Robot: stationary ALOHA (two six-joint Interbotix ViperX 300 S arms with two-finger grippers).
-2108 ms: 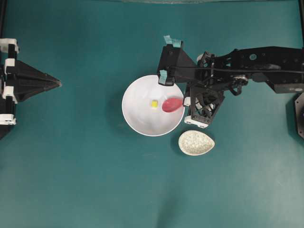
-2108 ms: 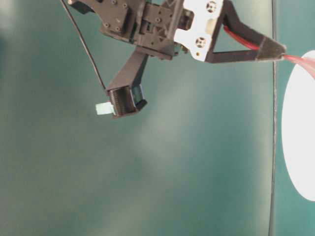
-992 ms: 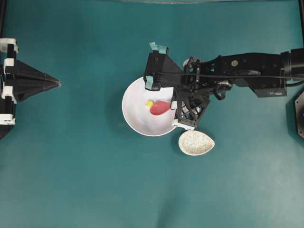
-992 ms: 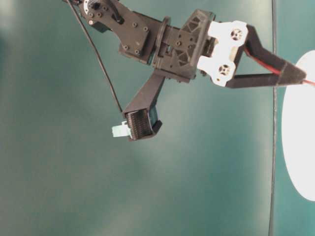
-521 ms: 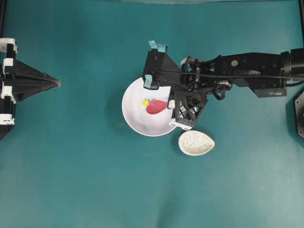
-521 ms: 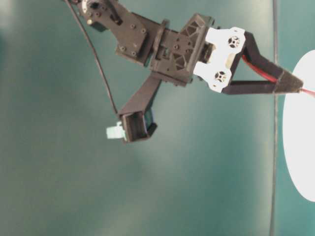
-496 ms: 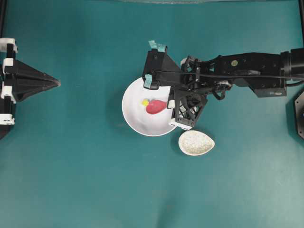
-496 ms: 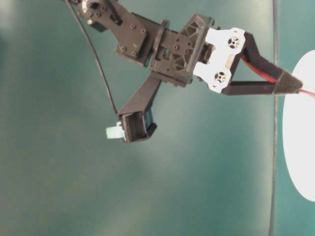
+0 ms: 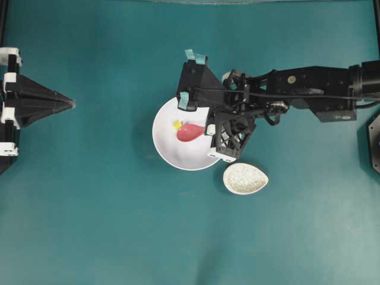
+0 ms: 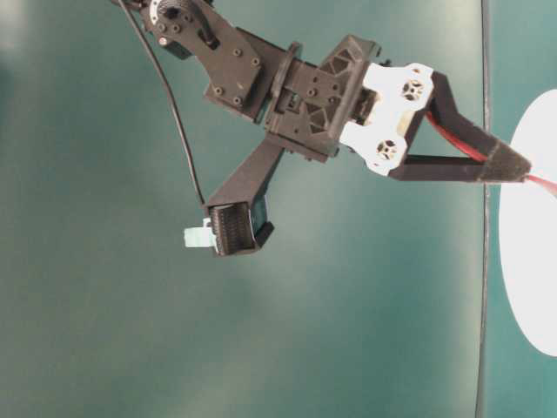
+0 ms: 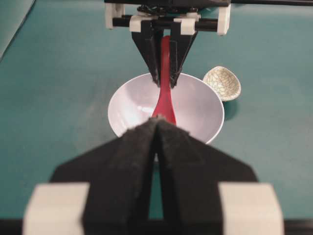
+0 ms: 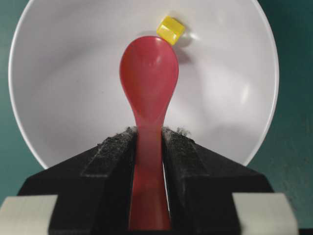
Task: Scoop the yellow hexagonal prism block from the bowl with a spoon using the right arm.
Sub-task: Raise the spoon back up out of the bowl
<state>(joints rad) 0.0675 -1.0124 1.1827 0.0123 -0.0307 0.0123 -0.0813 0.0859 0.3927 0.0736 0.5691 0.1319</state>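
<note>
One yellow hexagonal prism block (image 12: 170,30), tiny, bright and faceted, lies inside the bowl (image 12: 58,83), just off the far tip of the spoon (image 12: 149,73); whether they touch is unclear. From the left wrist view the block is hidden behind the left gripper's fingertips. Spoon: glossy pink-red, handle clamped between the right gripper's (image 12: 148,134) jaws, scoop over the bowl's floor. Left gripper (image 11: 157,128): jaws together, empty, well apart. Speckled spoon rest (image 9: 245,179) beside the bowl.
</note>
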